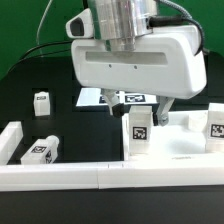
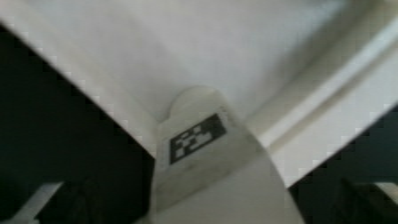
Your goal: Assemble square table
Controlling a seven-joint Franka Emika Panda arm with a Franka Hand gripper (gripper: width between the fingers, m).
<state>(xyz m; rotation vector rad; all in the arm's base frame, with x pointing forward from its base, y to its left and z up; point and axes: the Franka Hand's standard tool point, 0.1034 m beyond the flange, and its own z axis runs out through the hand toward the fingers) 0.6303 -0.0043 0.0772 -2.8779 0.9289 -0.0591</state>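
The square table's white slab lies at the exterior view's right, and fills the background of the wrist view. A tagged white leg stands upright on its near corner; a second leg stands at its right edge. My gripper hangs straight over the first leg, its fingers on either side of the leg's top. In the wrist view that leg runs between the jaws with dark gaps on both sides, so the gripper is open and holds nothing. Two loose legs are on the left.
A long low white wall runs along the front and turns up at the left. The marker board lies flat behind the gripper. Black cables trail across the back of the black table.
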